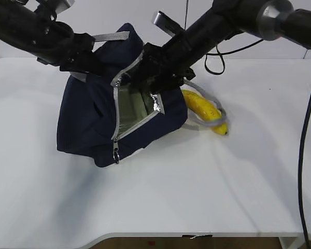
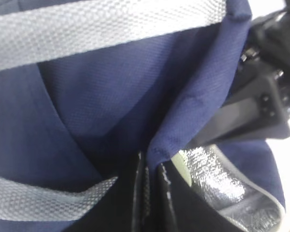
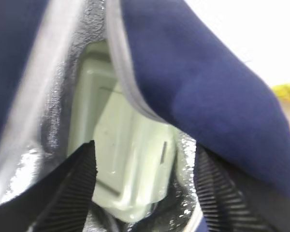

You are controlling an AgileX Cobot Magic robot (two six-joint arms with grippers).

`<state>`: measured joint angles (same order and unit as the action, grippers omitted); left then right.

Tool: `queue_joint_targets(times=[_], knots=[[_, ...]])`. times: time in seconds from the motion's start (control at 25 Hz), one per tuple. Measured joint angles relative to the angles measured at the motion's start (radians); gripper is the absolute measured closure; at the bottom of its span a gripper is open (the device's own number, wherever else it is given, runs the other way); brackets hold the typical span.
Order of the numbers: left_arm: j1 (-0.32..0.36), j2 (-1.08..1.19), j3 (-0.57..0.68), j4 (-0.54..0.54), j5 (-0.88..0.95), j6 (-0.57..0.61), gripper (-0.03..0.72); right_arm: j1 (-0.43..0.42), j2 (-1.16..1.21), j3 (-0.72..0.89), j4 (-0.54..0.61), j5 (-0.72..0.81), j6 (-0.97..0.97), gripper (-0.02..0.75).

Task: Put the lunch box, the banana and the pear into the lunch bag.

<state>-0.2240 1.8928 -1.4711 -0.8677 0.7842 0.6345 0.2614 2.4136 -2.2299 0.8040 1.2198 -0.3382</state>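
Observation:
The navy lunch bag lies tipped on the table with its zipped mouth facing me and the silver lining showing. My left gripper is shut on a fold of the bag's top fabric, its jaws pinching the cloth. Inside the mouth of the bag my right gripper stands open. The sage-green lid of the lunch box lies between its fingers, with a gap at the right finger. The banana lies on the table just right of the bag. The pear is out of view.
One grey handle loop of the bag lies across the banana. A black cable hangs down at the far right. White tabletop stretches out in front of the bag towards the near edge.

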Motion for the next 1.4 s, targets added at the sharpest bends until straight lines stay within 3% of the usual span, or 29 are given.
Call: queue_joint_targets(times=[0.12,0.48,0.76,1.08,1.4], knots=[[0.0,0.0,0.0,-0.002,0.008,0.0,0.67,0.0,0.0,-0.043,-0.084,0.002,0.041,0.233],[0.0,0.0,0.0,-0.003,0.021,0.0,0.67,-0.002,-0.059,-0.053,-0.151,0.009,0.062,0.233],[0.012,0.0,0.0,-0.082,0.051,0.002,0.671,-0.002,-0.21,-0.053,-0.422,0.021,0.111,0.233],[0.086,0.0,0.0,-0.236,0.188,0.002,0.671,-0.002,-0.284,-0.057,-0.632,0.029,0.218,0.233],[0.186,0.0,0.0,-0.296,0.333,0.002,0.671,-0.002,-0.286,0.046,-0.678,0.03,0.249,0.233]])
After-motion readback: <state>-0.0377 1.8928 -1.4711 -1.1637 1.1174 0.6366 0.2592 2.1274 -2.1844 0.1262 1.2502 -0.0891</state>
